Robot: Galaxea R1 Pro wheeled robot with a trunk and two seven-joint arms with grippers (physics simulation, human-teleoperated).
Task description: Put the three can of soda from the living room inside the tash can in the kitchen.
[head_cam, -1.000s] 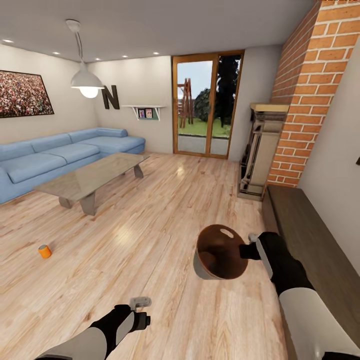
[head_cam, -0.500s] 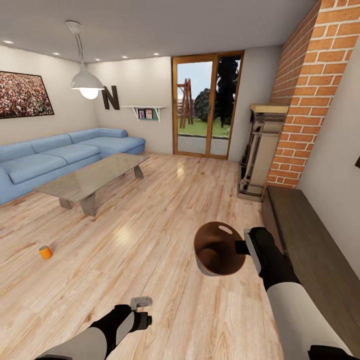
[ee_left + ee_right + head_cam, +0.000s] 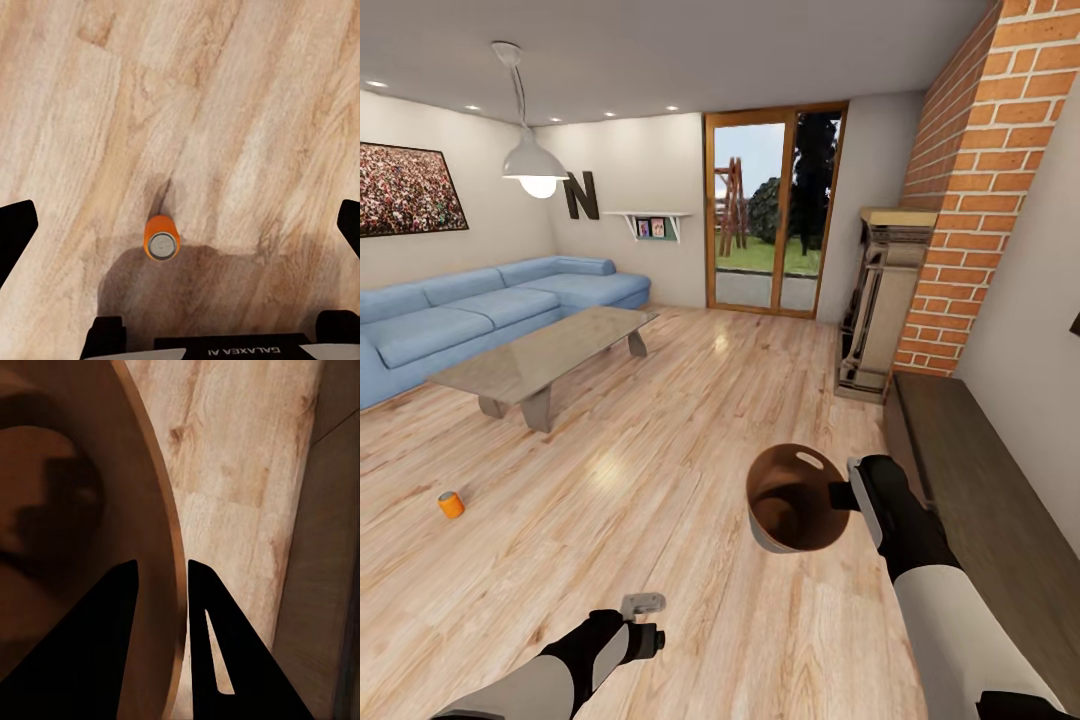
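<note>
Right pincer: the right pincer (image 3: 843,494) is pinching the rim of the tash can (image 3: 792,500), one finger inside the wall and one outside, as the right wrist view shows (image 3: 159,607).
Tash can: held off the wooden floor (image 3: 690,420) just to the inner side of the right pincer, its mouth tipped up toward the head camera so the brown inside shows; the oval handle slot sits at the far rim, near the pincer. In the right wrist view its curved wall (image 3: 90,525) runs between the two dark fingers.
Left pincer: the left pincer (image 3: 644,604) hangs low over the floor, fingers spread wide; in the left wrist view its fingertips (image 3: 16,232) sit at the two edges of the frame with nothing between them but floor and a can.
Orange can, near: an orange can of soda (image 3: 161,238) stands upright on the floor (image 3: 225,112) directly below the left pincer, silvery top up, apart from both fingers.
Orange can, far: another orange can (image 3: 451,504) stands on the floor well out to the left of the left pincer, short of the glass tabletop (image 3: 540,355).
Room: the living room, with a light-blue sofa (image 3: 470,310) beyond the tabletop, far from both pincers.
</note>
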